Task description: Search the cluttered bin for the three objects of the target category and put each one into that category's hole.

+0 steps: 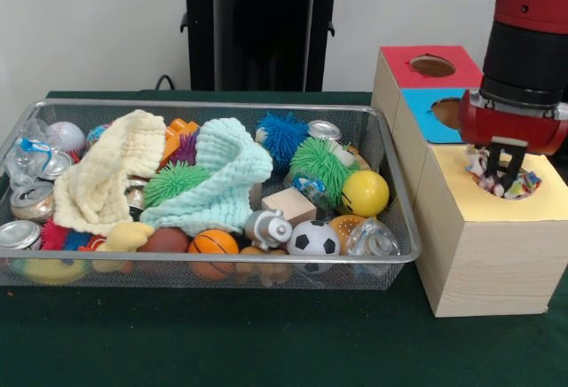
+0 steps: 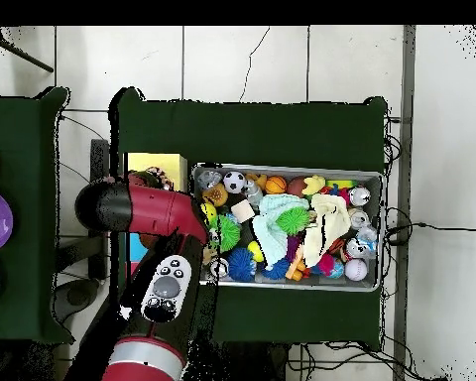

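The silver wire-mesh bin (image 1: 213,106) lies on the green table, full of toys; it also shows in the overhead view (image 2: 282,169). No polka-dot cloth shows among its contents. My gripper (image 1: 506,167) hangs at a slight tilt over the round hole (image 1: 524,193) in the yellow top of the nearest wooden box (image 1: 546,209). Its tips reach into the hole and stand apart. A white cloth with coloured dots (image 1: 479,163) bunches in the hole around the tips. In the overhead view the arm covers most of the yellow box (image 2: 151,164), and a bit of the dotted cloth (image 2: 163,181) peeks out.
A blue-topped box (image 1: 424,114) and a red-topped box (image 1: 404,66) stand in a row behind the yellow one. In the bin lie a cream cloth (image 1: 106,169), a mint cloth (image 1: 222,174), balls, cans and spiky toys. The robot's pedestal (image 1: 262,23) stands behind.
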